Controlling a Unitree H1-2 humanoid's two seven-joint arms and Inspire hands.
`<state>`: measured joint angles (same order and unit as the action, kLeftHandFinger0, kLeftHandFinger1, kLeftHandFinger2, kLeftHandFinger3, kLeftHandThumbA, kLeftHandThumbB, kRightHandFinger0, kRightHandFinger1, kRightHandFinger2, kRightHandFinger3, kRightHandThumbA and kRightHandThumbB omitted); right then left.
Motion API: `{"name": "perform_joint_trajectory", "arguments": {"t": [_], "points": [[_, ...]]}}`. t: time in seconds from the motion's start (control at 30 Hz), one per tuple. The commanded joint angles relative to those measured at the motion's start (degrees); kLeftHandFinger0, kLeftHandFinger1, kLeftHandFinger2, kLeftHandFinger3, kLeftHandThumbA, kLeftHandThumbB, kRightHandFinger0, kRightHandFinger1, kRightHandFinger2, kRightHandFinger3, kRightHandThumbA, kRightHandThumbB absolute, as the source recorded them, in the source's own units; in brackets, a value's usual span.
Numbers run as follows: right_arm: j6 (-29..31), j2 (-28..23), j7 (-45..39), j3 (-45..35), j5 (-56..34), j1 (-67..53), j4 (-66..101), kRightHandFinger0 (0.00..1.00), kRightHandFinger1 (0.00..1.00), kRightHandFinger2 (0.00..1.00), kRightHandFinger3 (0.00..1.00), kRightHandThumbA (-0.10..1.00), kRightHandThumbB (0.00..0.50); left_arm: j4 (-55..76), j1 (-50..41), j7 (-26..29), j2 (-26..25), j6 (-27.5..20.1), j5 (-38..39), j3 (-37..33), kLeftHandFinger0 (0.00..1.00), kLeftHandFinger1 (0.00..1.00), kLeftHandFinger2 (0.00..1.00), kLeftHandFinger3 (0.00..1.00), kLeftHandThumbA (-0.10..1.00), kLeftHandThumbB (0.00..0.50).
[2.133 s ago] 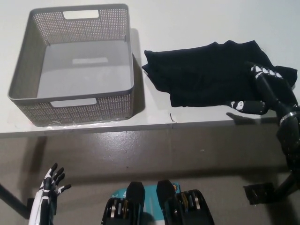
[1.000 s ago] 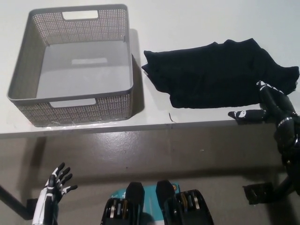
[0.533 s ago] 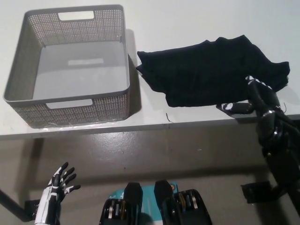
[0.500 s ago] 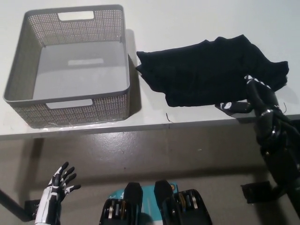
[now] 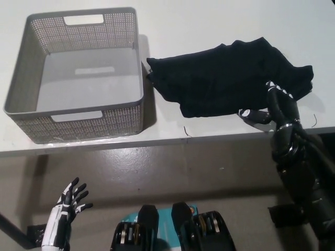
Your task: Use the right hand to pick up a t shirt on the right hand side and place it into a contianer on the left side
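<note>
A black t-shirt [image 5: 225, 76] lies crumpled on the white table [image 5: 209, 21], right of the basket. My black right hand [image 5: 273, 105] is at the shirt's near right edge by the table's front edge, its fingers apart and resting on the cloth, with no fold gripped that I can see. An empty grey perforated basket [image 5: 23, 78] stands at the left, its right wall close to the shirt's left tip. Low at the picture's lower left, below the table, my white left hand [image 5: 67, 212] rests with its fingers spread.
The table's front edge [image 5: 157, 140] runs across the picture's middle, with brown floor below it. A small dark thread [image 5: 185, 130] lies on the table near that edge. White table surface lies behind the shirt and basket.
The camera has shifted a little. My right hand has moved left along the shirt's near edge, and the shirt's right part has bunched leftwards. The left hand hangs low as before.
</note>
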<state>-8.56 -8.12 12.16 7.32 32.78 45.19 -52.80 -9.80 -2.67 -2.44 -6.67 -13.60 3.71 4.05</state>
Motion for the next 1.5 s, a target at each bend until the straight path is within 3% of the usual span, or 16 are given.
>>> {"name": "perform_joint_trajectory", "arguments": {"t": [0.0, 0.03, 0.1, 0.13, 0.2, 0.3, 0.57, 0.67, 0.77, 0.83, 0.87, 0.9, 0.97, 1.17, 1.4, 1.47], "points": [[10.56, 4.72, 10.87, -5.57, -8.41, 0.83, -5.7, 0.05, 0.21, 0.41, 0.38, -0.1, 0.142, 1.33, 0.71, -0.4, -0.18, 0.16, 0.4, 0.05, 0.81, 0.9, 0.91, 0.96, 0.96, 0.412], [11.16, 5.29, 12.62, -6.29, -8.31, 1.45, -7.27, 0.0, 0.19, 0.5, 0.44, -0.1, 0.131, 1.65, 0.72, -0.44, -0.29, 0.77, 0.46, 0.11, 0.81, 0.91, 0.91, 0.96, 0.96, 0.414], [13.33, 5.62, 14.0, -7.16, -8.45, 1.71, -8.48, 0.0, 0.3, 0.69, 0.62, -0.1, 0.136, 1.3, 0.86, -0.51, -0.41, 0.1, 0.32, 0.07, 0.82, 0.91, 0.92, 0.97, 0.96, 0.4], [13.76, 5.72, 14.22, -7.39, -8.64, 1.88, -8.98, 0.0, 0.35, 0.72, 0.68, -0.1, 0.145, 1.66, 0.78, -0.46, -0.45, 0.48, 0.25, 0.08, 0.82, 0.91, 0.93, 0.97, 0.96, 0.396], [13.95, 5.83, 12.85, -7.76, -9.47, 1.65, -8.71, 0.0, 0.36, 0.68, 0.66, -0.1, 0.138, 2.09, 0.45, -0.35, -0.4, 0.93, 0.3, 0.16, 0.82, 0.92, 0.93, 0.98, 0.95, 0.376], [13.74, 5.7, 11.62, -8.04, -10.53, 1.03, -8.01, 0.0, 0.44, 0.75, 0.73, -0.1, 0.144, 2.06, 0.33, -0.46, -0.49, 0.95, 0.36, 0.16, 0.8, 0.91, 0.93, 0.98, 0.95, 0.379], [13.97, 6.62, 12.03, -11.97, -16.2, 1.32, -9.82, 0.0, 0.43, 0.79, 0.72, -0.1, 0.134, 2.11, -0.27, -0.36, -0.32, 0.97, 0.39, 0.19, 0.8, 0.91, 0.92, 0.98, 0.95, 0.362], [14.15, 7.26, 12.45, -13.17, -17.09, 1.15, -9.45, 0.0, 0.45, 0.76, 0.71, -0.1, 0.136, 2.09, -0.78, -0.51, -0.34, 0.88, 0.54, 0.18, 0.8, 0.91, 0.92, 0.98, 0.95, 0.372], [12.25, 9.38, 10.86, -19.46, -24.37, 2.68, -6.07, 0.0, 0.34, 0.63, 0.65, -0.1, 0.124, 1.25, -0.47, -0.74, -0.56, 0.44, 0.8, 0.24, 0.82, 0.91, 0.92, 0.98, 0.96, 0.427], [11.75, 10.34, 8.52, -23.32, -28.78, 3.76, -4.8, 0.0, 0.28, 0.58, 0.62, -0.1, 0.127, 0.82, -0.31, -0.52, -0.6, -0.37, 0.32, 0.22, 0.82, 0.91, 0.92, 0.97, 0.97, 0.429], [11.48, 11.62, 5.71, -26.75, -34.2, 4.54, -1.92, 0.0, 0.18, 0.48, 0.56, -0.1, 0.139, 1.35, -0.58, -0.67, -0.42, 0.35, 1.01, 0.35, 0.82, 0.91, 0.92, 0.97, 0.95, 0.405], [11.16, 12.02, 4.69, -27.63, -35.53, 4.72, -0.76, 0.0, 0.12, 0.46, 0.54, -0.1, 0.143, 1.32, -0.76, -0.66, -0.36, 0.25, 1.01, 0.34, 0.83, 0.92, 0.93, 0.98, 0.95, 0.402], [9.16, 13.02, 2.79, -29.46, -38.65, 5.28, 2.36, 0.0, 0.09, 0.45, 0.54, -0.1, 0.115, 1.11, -0.76, -0.63, -0.34, -0.08, 1.07, 0.41, 0.82, 0.91, 0.93, 0.98, 0.95, 0.396], [1.41, 16.31, 3.28, -34.74, -47.34, 8.65, 13.17, 0.0, 0.04, 0.43, 0.55, -0.1, 0.127, 1.04, -0.65, -0.54, -0.43, -0.69, 0.53, 0.26, 0.81, 0.9, 0.94, 1.0, 0.95, 0.402], [-4.92, 16.82, 4.6, -38.84, -52.84, 10.28, 17.31, 0.0, 0.0, 0.42, 0.6, -0.1, 0.055, 1.17, -1.25, -0.46, -0.23, -0.68, 0.81, 0.42, 0.8, 0.91, 0.94, 1.0, 0.94, 0.394], [-6.37, 16.94, 4.91, -39.95, -54.22, 10.14, 17.8, 0.0, 0.02, 0.41, 0.7, -0.1, 0.047, 0.93, -1.49, -0.49, -0.21, -0.91, 0.68, 0.32, 0.8, 0.91, 0.93, 1.0, 0.94, 0.394]]}}
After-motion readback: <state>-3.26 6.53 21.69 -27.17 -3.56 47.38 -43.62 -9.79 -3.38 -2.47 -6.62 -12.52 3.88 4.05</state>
